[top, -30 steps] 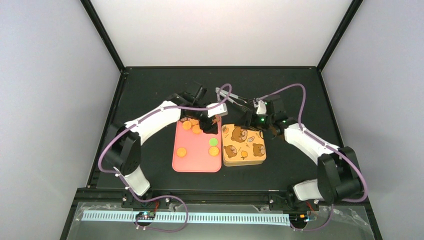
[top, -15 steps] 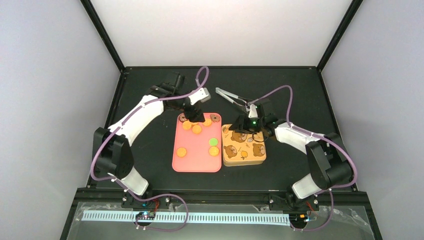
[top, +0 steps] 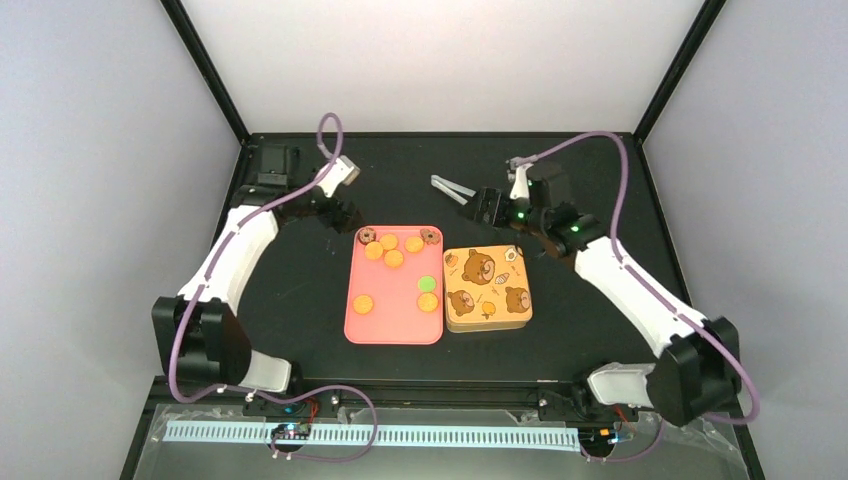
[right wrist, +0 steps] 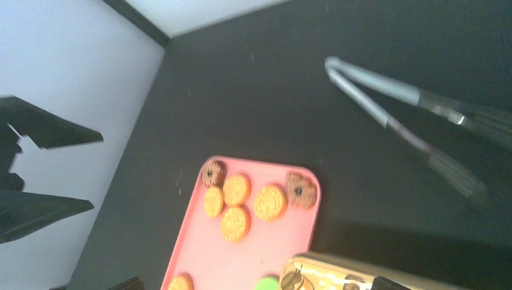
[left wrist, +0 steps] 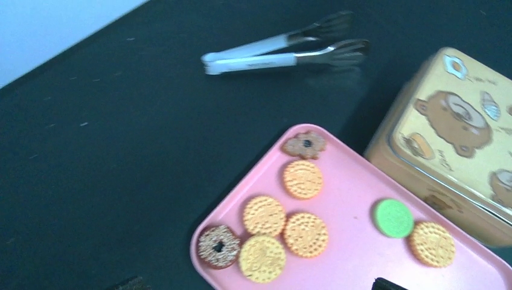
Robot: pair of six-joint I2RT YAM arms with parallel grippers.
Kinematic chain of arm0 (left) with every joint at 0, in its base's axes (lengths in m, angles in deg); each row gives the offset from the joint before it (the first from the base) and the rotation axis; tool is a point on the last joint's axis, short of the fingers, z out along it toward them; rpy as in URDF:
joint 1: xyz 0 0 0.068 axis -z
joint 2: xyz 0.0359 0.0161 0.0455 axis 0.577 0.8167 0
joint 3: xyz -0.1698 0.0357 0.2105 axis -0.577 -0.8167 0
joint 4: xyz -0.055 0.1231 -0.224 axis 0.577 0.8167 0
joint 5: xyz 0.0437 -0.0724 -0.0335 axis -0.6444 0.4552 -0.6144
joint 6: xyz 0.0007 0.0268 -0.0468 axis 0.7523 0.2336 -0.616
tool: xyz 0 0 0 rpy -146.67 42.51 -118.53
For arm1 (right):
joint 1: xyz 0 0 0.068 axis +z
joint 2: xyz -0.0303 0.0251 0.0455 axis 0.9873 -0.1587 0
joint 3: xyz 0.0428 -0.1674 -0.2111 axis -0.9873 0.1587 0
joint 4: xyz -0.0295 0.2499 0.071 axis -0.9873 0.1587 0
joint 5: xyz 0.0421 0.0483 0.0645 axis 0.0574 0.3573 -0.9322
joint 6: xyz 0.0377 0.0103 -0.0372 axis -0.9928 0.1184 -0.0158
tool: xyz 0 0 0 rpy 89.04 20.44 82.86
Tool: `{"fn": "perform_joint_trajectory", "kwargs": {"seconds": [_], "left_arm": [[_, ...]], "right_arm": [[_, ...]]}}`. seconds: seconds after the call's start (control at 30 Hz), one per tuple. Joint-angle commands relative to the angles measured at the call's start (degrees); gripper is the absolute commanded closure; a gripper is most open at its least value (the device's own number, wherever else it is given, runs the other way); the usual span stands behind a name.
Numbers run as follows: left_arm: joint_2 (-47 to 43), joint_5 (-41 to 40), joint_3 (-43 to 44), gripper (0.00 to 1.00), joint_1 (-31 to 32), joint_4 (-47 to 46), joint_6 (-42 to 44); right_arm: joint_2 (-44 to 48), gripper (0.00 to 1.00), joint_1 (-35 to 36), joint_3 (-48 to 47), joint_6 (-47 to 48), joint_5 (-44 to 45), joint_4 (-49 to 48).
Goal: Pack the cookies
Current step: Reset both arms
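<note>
The left arm (top: 235,255) and the right arm (top: 640,290) each had smooth white shell links joined by chunky black motor housings. The left claw (top: 338,213) and the right claw (top: 478,206) were black. A loose purple cable (top: 320,135) looped off the left arm, and a matching purple cable (top: 600,135) arched off the right. Small green lights (top: 520,213) glowed on the right wrist. A white block (top: 341,172) sat on the left wrist. Thin red wires (top: 305,402) curled by the near black bases.

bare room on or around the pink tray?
Tray centre is bare, between the far cookie cluster and the lone orange cookie. Table left of the tray is open. Crowded: far end, and the slit beside the tin.
</note>
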Motion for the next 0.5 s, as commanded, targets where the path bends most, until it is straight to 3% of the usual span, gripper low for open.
{"fn": "perform_joint_trajectory", "kwargs": {"seconds": [0.0, 0.07, 0.2, 0.27, 0.37, 0.47], "left_arm": [[-3.9, -1.5, -3.7, 0.01, -4.8, -10.3, -7.9], [-4.5, -1.7, -5.8, 0.01, -7.5, -14.1, -10.3], [-4.8, -2.7, -14.0, 0.01, -13.1, -27.3, -16.8], [-3.6, -7.7, -17.5, 0.01, -13.6, -33.6, -20.6], [-1.6, -9.1, -21.0, 0.01, -13.8, -38.4, -21.8], [-2.5, -8.9, -27.6, 0.01, -13.8, -49.1, -23.8]], "right_arm": [[4.9, 0.0, 0.2, -2.6, 5.6, 11.3, 6.6], [7.2, 0.0, 0.1, -3.1, 7.3, 16.2, 8.1], [13.0, 0.0, -0.7, 0.4, 10.4, 35.7, 6.7], [16.8, 0.0, -1.2, 6.0, 14.5, 45.1, 0.7], [22.0, 0.0, -2.1, 17.4, 20.7, 57.1, -10.0], [25.9, 0.0, -5.0, 26.6, 24.5, 61.8, -20.3]]}}
